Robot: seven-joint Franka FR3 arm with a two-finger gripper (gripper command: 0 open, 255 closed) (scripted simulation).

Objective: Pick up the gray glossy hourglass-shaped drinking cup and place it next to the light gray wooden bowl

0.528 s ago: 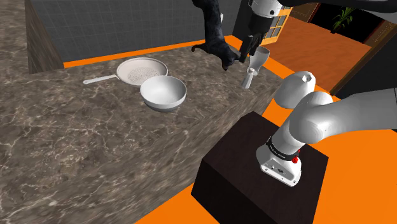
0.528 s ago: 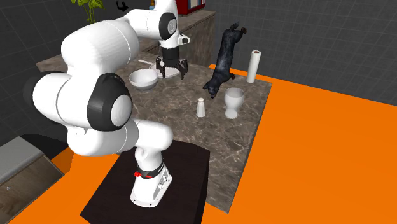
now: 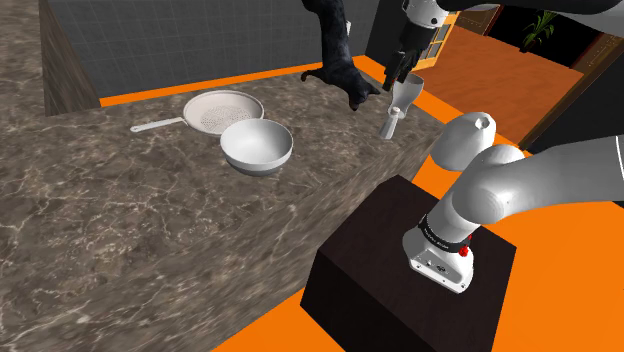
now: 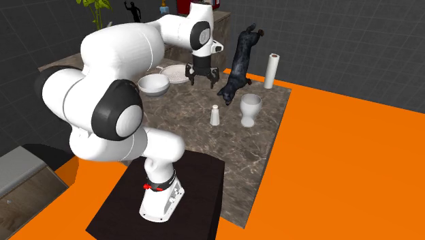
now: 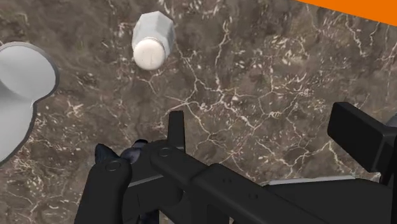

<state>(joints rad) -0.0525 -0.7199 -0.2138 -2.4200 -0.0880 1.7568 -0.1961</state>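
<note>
second exterior view, left to right: bowl (image 4: 154,84) far on counter (image 4: 267,136); gripper (image 4: 204,81) hovering, fingers apart, empty; shaker (image 4: 216,116); cup (image 4: 250,109) upright near right edge, untouched; step judged: approach; next: shift right over cup, descend, close.

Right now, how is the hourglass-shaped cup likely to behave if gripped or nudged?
The cup has a wide top over a narrow waist, so it looks top-heavy and apt to tip if nudged high. Its surface looks smooth, so it may slip; the waist probably gives the open hand the surest hold.
</note>
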